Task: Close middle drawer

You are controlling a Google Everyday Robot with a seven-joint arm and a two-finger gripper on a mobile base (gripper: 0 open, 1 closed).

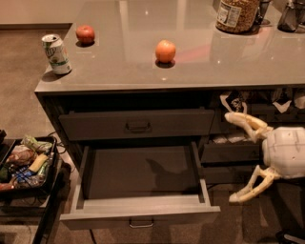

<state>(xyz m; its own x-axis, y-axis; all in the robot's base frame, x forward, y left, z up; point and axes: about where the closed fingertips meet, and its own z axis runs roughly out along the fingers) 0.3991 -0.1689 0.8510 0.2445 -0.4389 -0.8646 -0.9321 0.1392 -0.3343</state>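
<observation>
Grey middle drawer (141,213) out | hand (232,158) beside it, wide, empty | one apple (85,34), one orange (165,51), one can (56,54)

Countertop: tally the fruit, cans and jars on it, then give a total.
Fruit: 2
Cans: 1
Jars: 1
Total: 4
The gripper hangs open, to the right of the pulled-out middle drawer.

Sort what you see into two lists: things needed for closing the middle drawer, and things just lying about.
For the job:
middle drawer, pulled out
pincer, open, right of the drawer, apart from it

Lying about:
can, red fruit, orange fruit and jar on the counter
tray of packets at left
</observation>
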